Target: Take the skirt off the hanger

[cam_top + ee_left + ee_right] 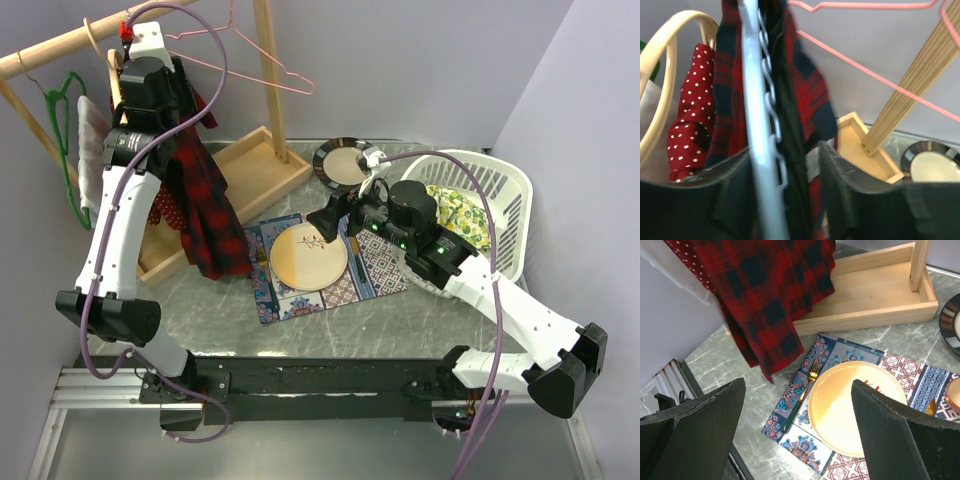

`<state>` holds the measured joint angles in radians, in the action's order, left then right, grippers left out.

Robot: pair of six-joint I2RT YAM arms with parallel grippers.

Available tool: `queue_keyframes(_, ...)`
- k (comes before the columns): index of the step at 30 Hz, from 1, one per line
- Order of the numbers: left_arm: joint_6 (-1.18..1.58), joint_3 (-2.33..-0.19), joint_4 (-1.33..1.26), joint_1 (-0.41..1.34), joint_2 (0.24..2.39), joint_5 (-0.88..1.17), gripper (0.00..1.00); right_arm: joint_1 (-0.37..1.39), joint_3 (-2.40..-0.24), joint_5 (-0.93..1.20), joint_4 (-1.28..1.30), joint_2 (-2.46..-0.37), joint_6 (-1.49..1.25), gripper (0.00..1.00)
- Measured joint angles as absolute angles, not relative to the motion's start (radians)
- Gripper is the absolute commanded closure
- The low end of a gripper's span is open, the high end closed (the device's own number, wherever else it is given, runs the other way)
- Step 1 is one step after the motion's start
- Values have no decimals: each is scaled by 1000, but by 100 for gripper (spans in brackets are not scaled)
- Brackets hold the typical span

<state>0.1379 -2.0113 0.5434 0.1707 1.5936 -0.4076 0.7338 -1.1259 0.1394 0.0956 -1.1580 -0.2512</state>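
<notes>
The red and dark blue plaid skirt [205, 210] hangs from the wooden rail [50, 50] at the far left. In the left wrist view its waist [810, 100] hangs on a pale hanger bar [755, 100] with a wavy strip along it. My left gripper [128, 55] is raised to the rail. Its jaws [785, 150] are open, with the bar and the skirt's top between them and the bar close to the left finger. My right gripper [330, 215] is open and empty above the placemat [797, 385]. The skirt's hem [765, 295] hangs beyond it.
A red polka-dot garment [690, 110], a wooden hanger [665, 55], a green hanger [65, 140] and an empty pink hanger [270, 70] share the rail. The rack's wooden base [250, 170] sits below. A placemat [290, 300] holds a yellow plate [308, 258] and a fork [800, 395]. A white basket [500, 190] stands at the right.
</notes>
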Motion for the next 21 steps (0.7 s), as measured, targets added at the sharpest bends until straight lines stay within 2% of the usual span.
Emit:
queue_keyframes(1, 139, -2012, 543, 170, 1597, -402, 63, 734, -1126, 139, 96, -1156, -250, 7)
queue_keyframes(4, 133, -2011, 542, 167, 1598, -389, 78, 734, -1126, 139, 96, -1153, -249, 7)
queue_keyframes(6, 137, -2011, 534, 167, 1596, -387, 83, 735, -1126, 139, 96, -1151, -249, 7)
queue_keyframes(8, 142, -2011, 521, 160, 1595, -385, 96, 735, -1126, 139, 96, -1149, -249, 7)
queue_keyframes(9, 143, -2011, 519, 157, 1595, -378, 99, 735, -1126, 139, 96, -1148, -248, 7)
queue_keyframes(21, 178, -2051, 547, 157, 1594, -342, 99, 735, -1126, 137, 91, -1147, -245, 7)
